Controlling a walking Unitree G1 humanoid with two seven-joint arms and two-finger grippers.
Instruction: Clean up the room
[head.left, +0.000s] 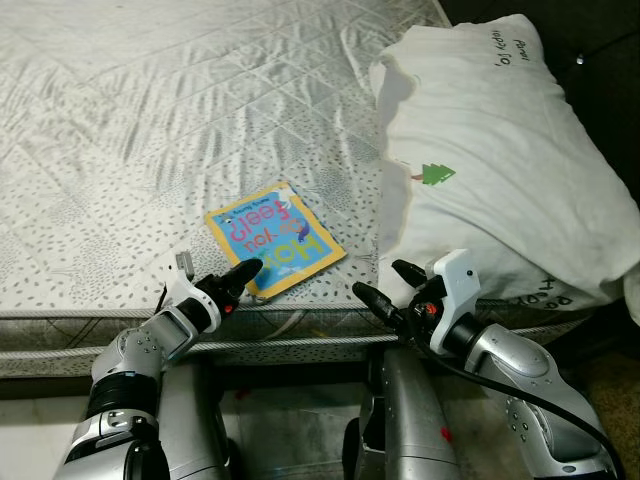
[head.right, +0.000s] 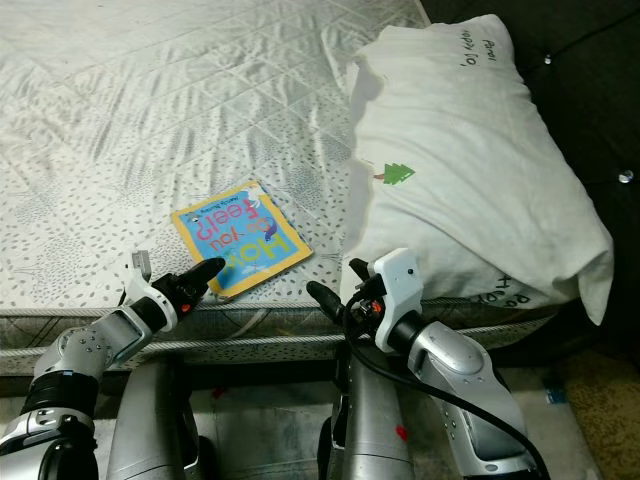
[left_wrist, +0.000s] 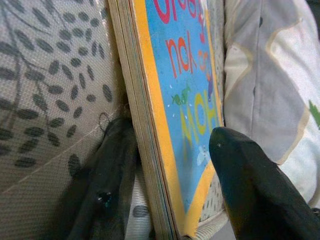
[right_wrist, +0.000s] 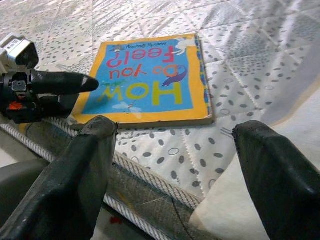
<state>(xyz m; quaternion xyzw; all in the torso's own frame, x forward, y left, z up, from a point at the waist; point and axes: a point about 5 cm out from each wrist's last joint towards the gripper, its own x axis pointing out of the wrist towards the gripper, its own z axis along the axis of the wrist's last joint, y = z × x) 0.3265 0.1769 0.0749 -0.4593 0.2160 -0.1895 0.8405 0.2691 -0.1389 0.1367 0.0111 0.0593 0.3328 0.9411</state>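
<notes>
- Straddling the near corner of the blue-and-yellow children's board book (head.left: 276, 238) with my left gripper (head.left: 243, 277): one finger over the cover, one under the edge, not clamped.
- Book lies flat at the near edge of the grey speckled quilted mattress (head.left: 150, 120), just left of the white pillow (head.left: 490, 160).
- My right gripper (head.left: 385, 290) hovers spread, released, near the mattress edge right of the book.
</notes>
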